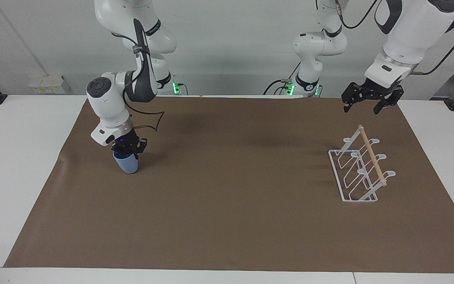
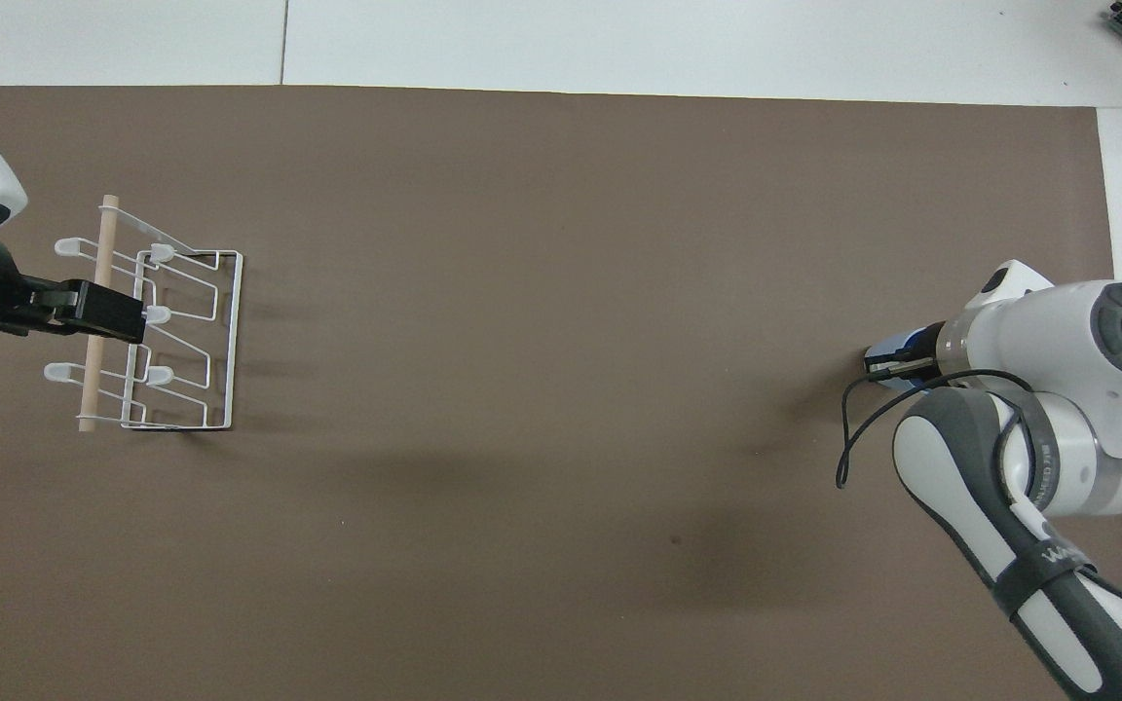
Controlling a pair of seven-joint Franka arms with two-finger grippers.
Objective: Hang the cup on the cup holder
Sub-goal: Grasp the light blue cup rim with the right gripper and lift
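Observation:
The light-blue cup (image 1: 126, 165) stands on the brown mat toward the right arm's end of the table. My right gripper (image 1: 128, 150) is at its rim with the fingers closed on it; in the overhead view only a sliver of the cup (image 2: 884, 349) shows beside that gripper (image 2: 890, 362). The white wire cup holder (image 1: 354, 176) with its wooden dowel (image 1: 373, 161) stands at the left arm's end, and also shows in the overhead view (image 2: 220, 341). My left gripper (image 1: 363, 105) is open and empty, raised in the air by the holder; from overhead it (image 2: 108, 316) covers the dowel.
A brown mat (image 1: 235, 197) covers most of the white table (image 1: 22, 157). Nothing else lies on it.

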